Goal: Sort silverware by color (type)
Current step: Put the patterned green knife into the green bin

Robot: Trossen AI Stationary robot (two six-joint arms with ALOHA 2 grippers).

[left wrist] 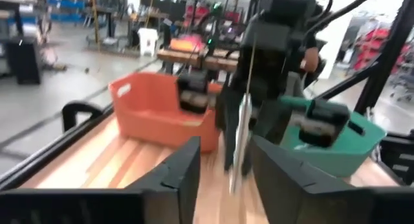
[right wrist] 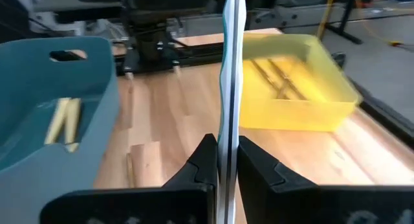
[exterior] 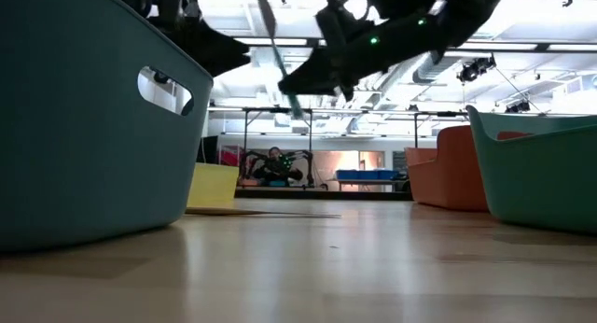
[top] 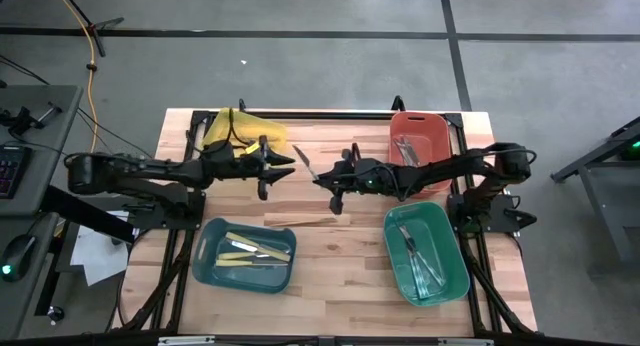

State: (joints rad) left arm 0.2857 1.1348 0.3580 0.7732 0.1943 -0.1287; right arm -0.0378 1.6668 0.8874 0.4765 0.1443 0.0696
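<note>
Right fingers: you are seeing them (right wrist: pixel 206 164) pinching a thin silver utensil (right wrist: pixel 231 88) between their tips, closed tight on it, with the blade standing straight up out of the grip in the right wrist view.
Right gripper: it (top: pixel 333 186) is hanging over the middle of the table in the high view, just right of centre, and the utensil is sticking out toward the upper left of it.
Left fingers: they (left wrist: pixel 183 167) are standing apart, and the silver utensil is close to their tips; neither one is touching it.
Left gripper: it (top: pixel 285 163) is pointing at the right gripper from the left of centre, tips just beside the utensil.
Blue bin: it (top: pixel 204 261) is sitting at lower left of the high view and is holding cream-yellow utensils (top: pixel 256 251).
Green bin: it (top: pixel 457 266) is sitting at lower right and is holding silver utensils (top: pixel 418 251).
Red bin: it (top: pixel 395 136) is sitting at upper right with grey utensils (top: pixel 407 148) in it.
Yellow bin: it (top: pixel 222 124) is lying at upper left, partly under the left arm.
Table: a tan utensil (top: pixel 300 223) is lying on the bare wood (top: pixel 340 276) between the blue bin and the grippers.
</note>
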